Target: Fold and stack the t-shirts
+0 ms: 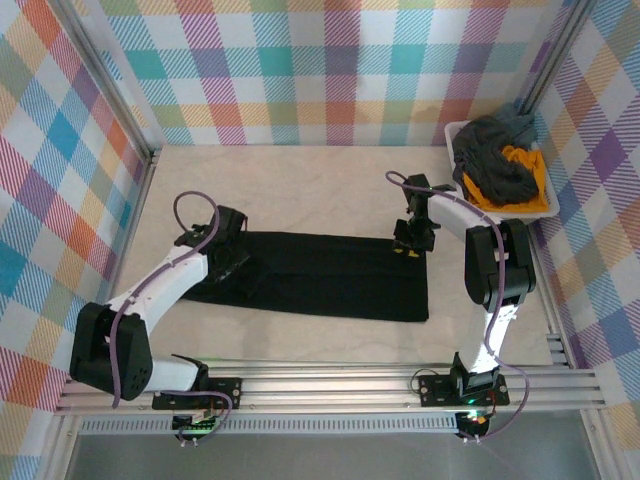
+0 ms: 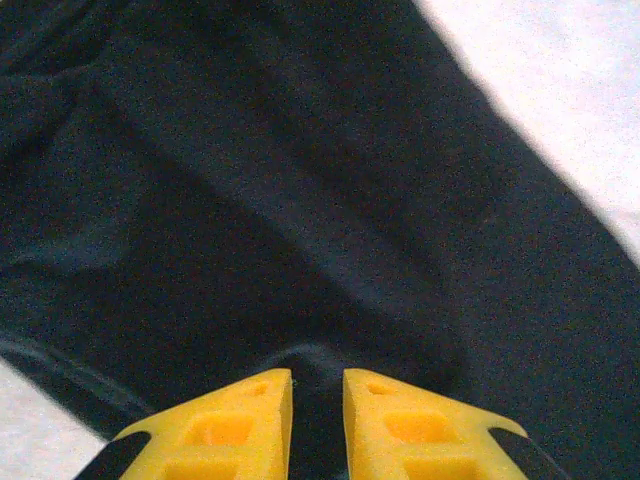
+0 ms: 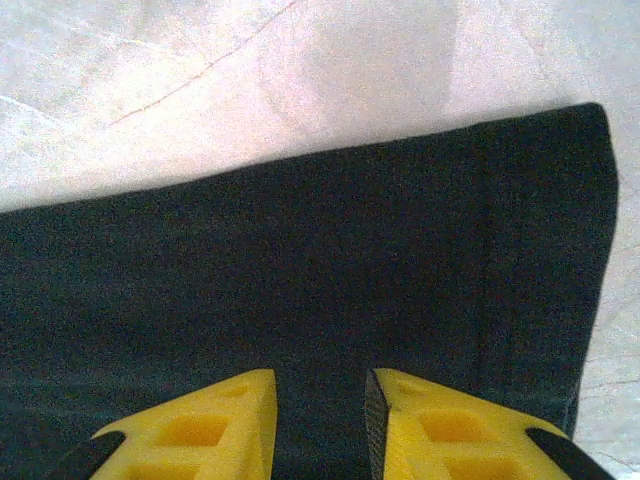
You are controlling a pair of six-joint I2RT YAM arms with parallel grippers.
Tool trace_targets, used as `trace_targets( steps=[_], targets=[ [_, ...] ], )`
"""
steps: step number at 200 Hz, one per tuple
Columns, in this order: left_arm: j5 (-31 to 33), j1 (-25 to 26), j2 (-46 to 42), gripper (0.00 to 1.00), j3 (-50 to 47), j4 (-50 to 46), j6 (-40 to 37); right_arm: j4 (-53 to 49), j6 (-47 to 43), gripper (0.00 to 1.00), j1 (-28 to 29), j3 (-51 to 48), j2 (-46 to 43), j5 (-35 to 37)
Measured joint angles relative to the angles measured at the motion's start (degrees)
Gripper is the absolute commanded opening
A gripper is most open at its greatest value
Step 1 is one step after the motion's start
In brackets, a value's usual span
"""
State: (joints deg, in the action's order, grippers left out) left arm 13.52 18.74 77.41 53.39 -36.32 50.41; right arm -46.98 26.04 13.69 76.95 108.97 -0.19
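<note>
We had the pale table carrying two things: a black t-shirt spread flat and long across its middle, a touch nearer the near edge, and a white tub tucked into the far right corner, apart from the shirt.

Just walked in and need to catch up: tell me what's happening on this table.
Two arms are working on a black t-shirt lying on the table, folded into a long strip. The left gripper is at its left end, the right gripper at its right end, jaws slightly apart; whether either pinches cloth is unclear. A dark grey shirt and an orange shirt sit in the white tub.
</note>
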Motion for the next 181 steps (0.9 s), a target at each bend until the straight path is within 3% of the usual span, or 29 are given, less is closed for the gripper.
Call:
trace_targets(
  steps=[57,104,142,181],
  targets=[
    [-7.28,1.01,14.67,0.22,-3.48,5.53,9.03,-2.60,0.02,0.31,-0.28,1.55,2.69,-1.09],
    [-8.24,0.66,23.08,0.23,6.54,4.94,8.48,-4.74,0.07,0.30,-0.09,-2.67,0.31,-2.54],
    [-9.57,0.57,40.37,0.22,30.53,1.44,3.76,-5.64,1.95,0.29,3.15,-7.78,-1.09,-4.76],
    [-10.64,1.03,57.35,0.22,56.48,2.43,0.15,-1.07,9.66,0.29,15.02,-16.96,-7.23,-10.21]
  ],
)
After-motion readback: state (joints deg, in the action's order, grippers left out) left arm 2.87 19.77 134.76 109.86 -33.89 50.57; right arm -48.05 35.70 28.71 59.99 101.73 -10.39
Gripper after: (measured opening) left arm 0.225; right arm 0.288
